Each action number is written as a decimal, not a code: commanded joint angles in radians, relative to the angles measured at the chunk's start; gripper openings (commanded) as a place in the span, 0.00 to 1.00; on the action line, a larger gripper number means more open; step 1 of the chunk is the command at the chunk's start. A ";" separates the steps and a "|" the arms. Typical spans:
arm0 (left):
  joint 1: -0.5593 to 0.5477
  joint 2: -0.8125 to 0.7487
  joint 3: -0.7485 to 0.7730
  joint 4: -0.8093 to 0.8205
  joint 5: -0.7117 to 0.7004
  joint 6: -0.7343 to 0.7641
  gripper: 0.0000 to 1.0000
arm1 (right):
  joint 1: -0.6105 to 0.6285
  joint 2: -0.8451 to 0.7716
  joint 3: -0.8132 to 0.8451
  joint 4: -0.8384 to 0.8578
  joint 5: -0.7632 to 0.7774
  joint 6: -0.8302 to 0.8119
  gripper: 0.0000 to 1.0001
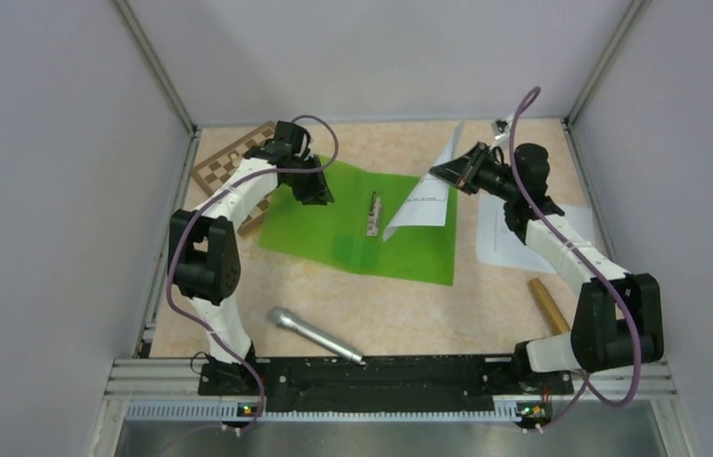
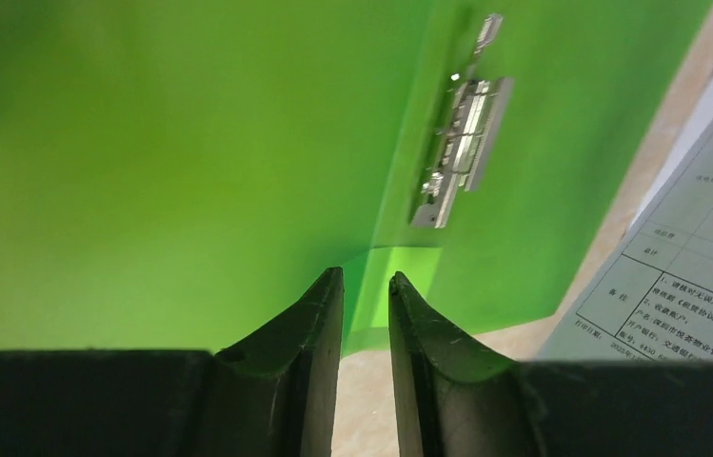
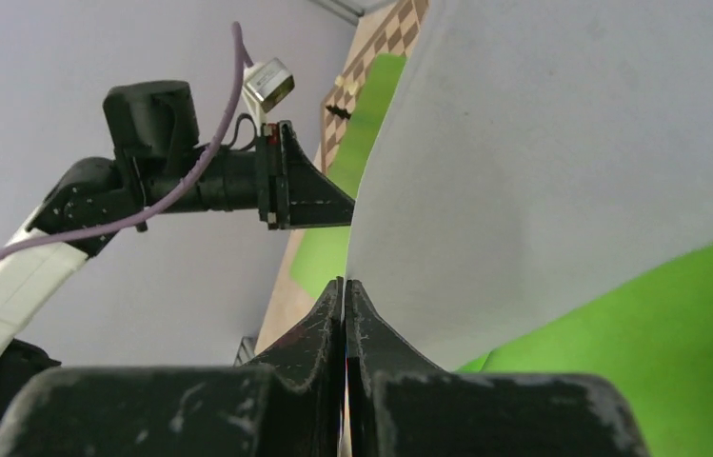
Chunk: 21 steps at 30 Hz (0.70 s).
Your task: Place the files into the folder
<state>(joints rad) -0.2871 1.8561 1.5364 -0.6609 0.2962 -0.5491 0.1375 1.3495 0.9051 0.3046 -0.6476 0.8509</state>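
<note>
Right gripper clenched on one sheet, held tilted over right half of open folder on table; left gripper slightly parted, gripping nothing, at folder's left cover; second sheet lies right of folder

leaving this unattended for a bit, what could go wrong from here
The right end effector pinches the sheet by one edge only, so it hangs curled and could land skewed, partly off the folder. Its lower corner hangs near the metal clip and might snag. The left end effector stands open, gripping nothing, so the folder may slide.
</note>
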 commanded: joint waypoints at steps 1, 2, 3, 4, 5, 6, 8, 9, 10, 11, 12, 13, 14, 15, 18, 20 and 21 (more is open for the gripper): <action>0.015 -0.114 0.000 -0.066 -0.055 0.070 0.31 | 0.015 0.044 -0.040 0.156 -0.048 0.034 0.00; 0.023 -0.120 0.010 -0.086 -0.081 0.078 0.32 | 0.015 0.055 -0.068 0.156 -0.037 0.024 0.00; 0.032 -0.123 0.024 -0.110 -0.110 0.083 0.33 | 0.016 0.065 -0.091 0.153 -0.027 0.013 0.00; 0.041 -0.125 0.038 -0.134 -0.138 0.094 0.35 | 0.016 0.075 -0.117 0.153 -0.019 0.003 0.00; 0.050 -0.126 0.052 -0.153 -0.171 0.104 0.38 | 0.015 0.083 -0.141 0.152 -0.009 -0.009 0.00; 0.058 -0.126 0.064 -0.172 -0.200 0.116 0.41 | 0.016 0.090 -0.164 0.149 0.001 -0.021 0.00; 0.074 -0.129 0.079 -0.203 -0.259 0.132 0.53 | 0.014 0.105 -0.199 0.138 0.015 -0.045 0.00; 0.082 -0.134 0.079 -0.209 -0.281 0.140 0.60 | 0.012 0.112 -0.214 0.128 0.022 -0.060 0.00; 0.089 -0.138 0.079 -0.216 -0.319 0.143 0.67 | 0.012 0.119 -0.225 0.116 0.033 -0.073 0.00; 0.098 -0.141 0.080 -0.223 -0.360 0.143 0.72 | 0.009 0.129 -0.237 0.109 0.042 -0.084 0.00; 0.110 -0.143 0.078 -0.230 -0.379 0.142 0.75 | 0.008 0.142 -0.245 0.105 0.048 -0.092 0.00; 0.129 -0.145 0.073 -0.235 -0.386 0.137 0.80 | 0.003 0.156 -0.250 0.098 0.052 -0.100 0.00; 0.145 -0.144 0.068 -0.233 -0.379 0.134 0.81 | 0.001 0.169 -0.253 0.097 0.052 -0.103 0.00; 0.162 -0.144 0.060 -0.227 -0.366 0.134 0.81 | -0.001 0.183 -0.258 0.099 0.052 -0.104 0.00; 0.191 -0.135 0.034 -0.214 -0.350 0.141 0.82 | -0.001 0.223 -0.268 0.129 0.045 -0.093 0.00; 0.200 -0.123 0.022 -0.207 -0.346 0.148 0.82 | -0.001 0.252 -0.270 0.151 0.029 -0.084 0.00; 0.203 -0.119 0.018 -0.203 -0.339 0.151 0.82 | -0.002 0.264 -0.271 0.163 0.025 -0.077 0.00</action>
<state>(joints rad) -0.0975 1.7493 1.5764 -0.8730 -0.0330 -0.4198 0.1410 1.5700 0.6380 0.3817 -0.6106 0.7853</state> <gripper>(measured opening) 0.818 0.003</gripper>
